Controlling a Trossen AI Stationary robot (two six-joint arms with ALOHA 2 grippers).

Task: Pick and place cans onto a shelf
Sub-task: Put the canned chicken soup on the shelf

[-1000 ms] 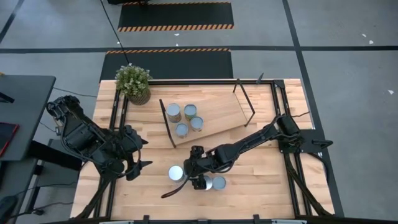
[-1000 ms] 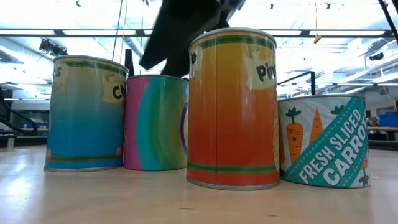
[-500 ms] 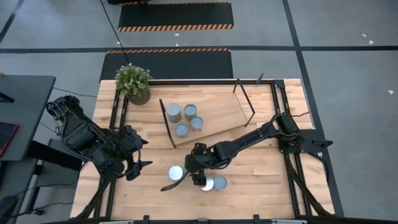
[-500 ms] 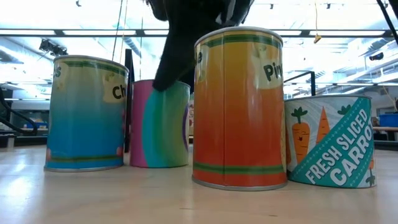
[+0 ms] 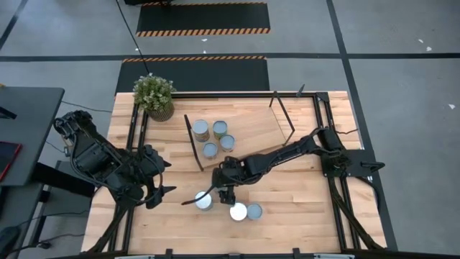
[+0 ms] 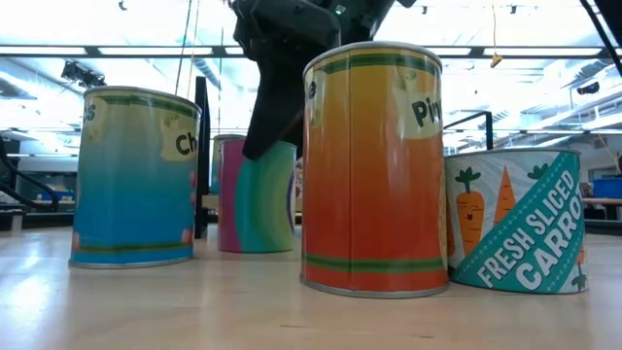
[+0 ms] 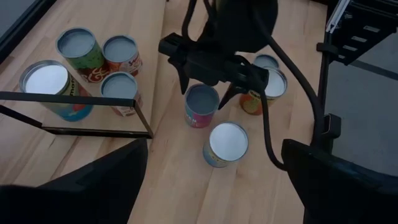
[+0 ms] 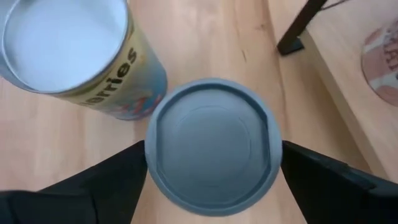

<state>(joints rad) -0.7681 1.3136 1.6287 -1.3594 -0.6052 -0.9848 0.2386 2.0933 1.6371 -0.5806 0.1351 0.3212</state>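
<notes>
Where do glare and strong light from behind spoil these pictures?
Low view: bright ceiling lights behind the cans leave the right arm above them a black shape. Right wrist view: the white can top glares blank, while the grey can top keeps its rings. High view: one can top glares pure white.

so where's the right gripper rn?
High view: the right gripper is mid-table, just in front of the shelf, straddling a grey-topped can beside the white-topped can.

Grey floor point(image 5: 402, 65), hazard-striped mats point(image 5: 203, 18)
</notes>
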